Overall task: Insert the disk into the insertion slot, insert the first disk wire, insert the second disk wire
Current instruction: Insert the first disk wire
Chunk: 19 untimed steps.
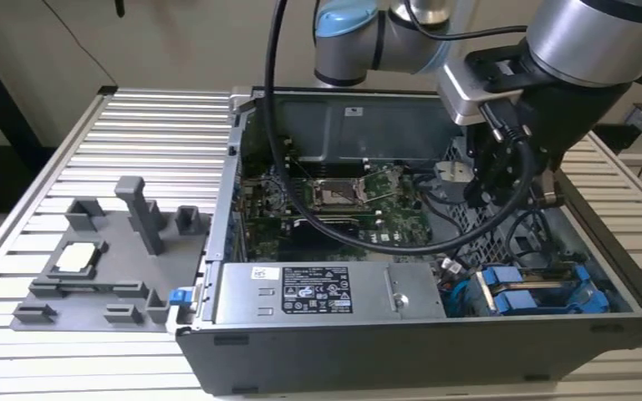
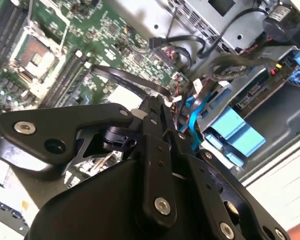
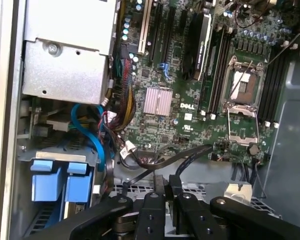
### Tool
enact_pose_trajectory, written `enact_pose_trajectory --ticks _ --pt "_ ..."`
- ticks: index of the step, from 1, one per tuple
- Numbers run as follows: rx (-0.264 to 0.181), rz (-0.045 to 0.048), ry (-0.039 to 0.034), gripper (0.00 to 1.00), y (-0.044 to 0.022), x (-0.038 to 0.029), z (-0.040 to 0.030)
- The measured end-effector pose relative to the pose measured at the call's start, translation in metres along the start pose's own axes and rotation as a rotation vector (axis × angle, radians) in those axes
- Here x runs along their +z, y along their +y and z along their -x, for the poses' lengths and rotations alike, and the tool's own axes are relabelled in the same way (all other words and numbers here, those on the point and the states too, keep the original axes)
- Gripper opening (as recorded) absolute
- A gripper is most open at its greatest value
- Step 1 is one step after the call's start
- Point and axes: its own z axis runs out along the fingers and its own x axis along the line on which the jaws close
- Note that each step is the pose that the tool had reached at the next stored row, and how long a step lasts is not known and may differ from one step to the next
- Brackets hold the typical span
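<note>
Two fingers (image 3: 155, 200) of the claw (image 3: 166, 189) are seen drawn close together, apparently clamped on the end of a black wire (image 3: 190, 155) that trails away across the motherboard (image 3: 190, 100); the grip itself is partly hidden, so this is offered as a judgement. The claw is held at about the height of the open computer case's rim, over a perforated metal floor. Near it to one side, the disk (image 3: 57, 182) is found seated in the insertion slot (image 3: 50, 154), with its blue carrier tabs facing outward, so the first step is judged done and a wire step is judged to be in hand. For that step to go well, the plug should be kept square in the grip, lined up with the socket on the disk, and pressed straight in without twisting; the slack should be kept clear of the blue wire (image 3: 92, 135) and the coloured bundle beside it. Beyond the slot, the grey power supply box (image 1: 298, 292) is held in the same case. Well apart from the claw, on the desk (image 1: 154, 134), a grey fixture (image 1: 131, 242) carries a pale square part (image 1: 79, 256).
</note>
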Motion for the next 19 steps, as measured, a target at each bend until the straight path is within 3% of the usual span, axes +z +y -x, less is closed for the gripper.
enact_pose_trajectory --ticks 1,2,3,4,19 --pt "-0.001 0.0027 0.0179 0.16 -0.0007 0.0001 -0.0002" --pt "-0.002 0.0048 0.0313 0.16 -0.0015 0.0001 -0.0004" --pt "-0.002 0.0064 0.0415 0.16 -0.0025 0.0 -0.0009" --pt "-0.001 0.0116 0.0464 0.16 -0.004 0.0002 -0.0013" --pt "-0.001 0.014 0.0524 0.16 -0.0057 0.0001 -0.0018"
